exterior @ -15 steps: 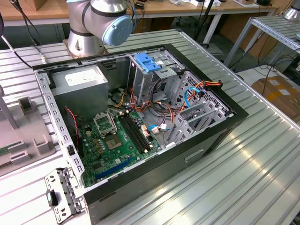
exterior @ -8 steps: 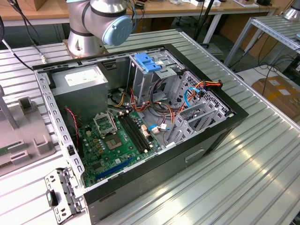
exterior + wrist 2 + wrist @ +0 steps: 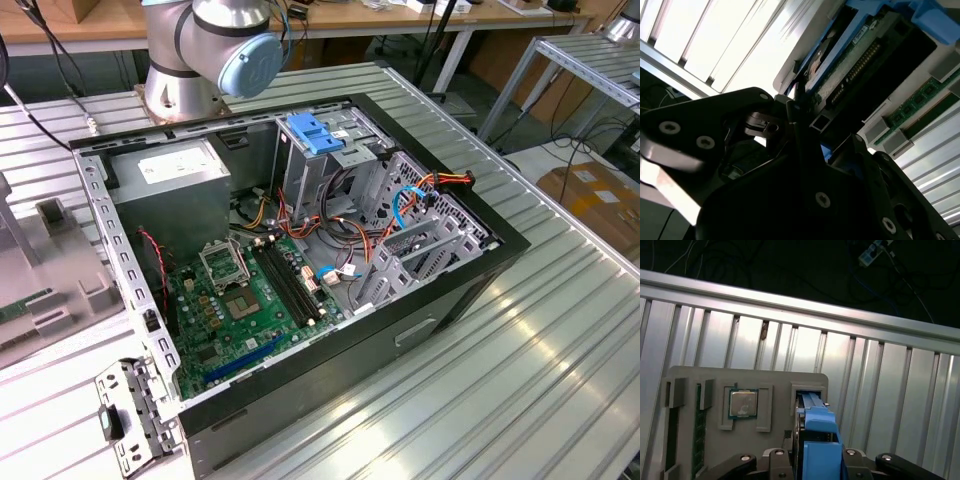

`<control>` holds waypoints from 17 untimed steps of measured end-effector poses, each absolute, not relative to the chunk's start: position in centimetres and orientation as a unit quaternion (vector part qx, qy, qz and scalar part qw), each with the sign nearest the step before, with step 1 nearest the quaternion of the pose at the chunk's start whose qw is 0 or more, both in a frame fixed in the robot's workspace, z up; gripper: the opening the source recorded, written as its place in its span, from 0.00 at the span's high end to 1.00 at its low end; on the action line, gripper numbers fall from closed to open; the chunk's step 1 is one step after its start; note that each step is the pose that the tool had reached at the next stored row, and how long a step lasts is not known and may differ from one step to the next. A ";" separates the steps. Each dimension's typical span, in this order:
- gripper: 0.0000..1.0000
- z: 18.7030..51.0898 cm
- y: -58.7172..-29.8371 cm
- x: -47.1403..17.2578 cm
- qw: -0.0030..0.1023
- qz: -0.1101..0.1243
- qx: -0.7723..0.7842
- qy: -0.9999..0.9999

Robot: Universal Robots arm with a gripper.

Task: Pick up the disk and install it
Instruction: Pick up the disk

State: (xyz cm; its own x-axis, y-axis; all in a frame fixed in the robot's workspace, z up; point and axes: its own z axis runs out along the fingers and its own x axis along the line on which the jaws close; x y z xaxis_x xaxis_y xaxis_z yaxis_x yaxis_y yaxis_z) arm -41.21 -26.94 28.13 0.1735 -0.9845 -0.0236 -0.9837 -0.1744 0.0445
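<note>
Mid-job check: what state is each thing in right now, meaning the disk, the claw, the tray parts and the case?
disk: on edge in a slot of the grey tray, not lifted.
claw: straddling the disk; grip unclear.
processor: seated in its tray pocket.
memory stick: lying in its tray pocket.
computer case: on its side, panel off.

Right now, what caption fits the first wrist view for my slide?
Gripper around the blue-railed disk standing in the grey holder, beside a processor chip.
</note>
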 end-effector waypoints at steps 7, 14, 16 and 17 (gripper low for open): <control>0.62 28.1 -26.9 -41.2 0.009 -0.023 0.766 -0.642; 0.62 28.2 -26.9 -41.2 0.009 -0.023 0.766 -0.642; 0.62 28.5 -26.9 -41.2 0.009 -0.023 0.766 -0.642; 0.62 28.7 -26.9 -41.2 0.009 -0.023 0.766 -0.642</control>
State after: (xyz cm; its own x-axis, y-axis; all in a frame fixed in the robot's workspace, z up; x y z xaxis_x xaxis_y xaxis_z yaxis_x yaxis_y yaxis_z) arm -41.20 -26.94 28.70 0.1735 -0.9845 -0.0237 -0.9837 -0.1744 0.0444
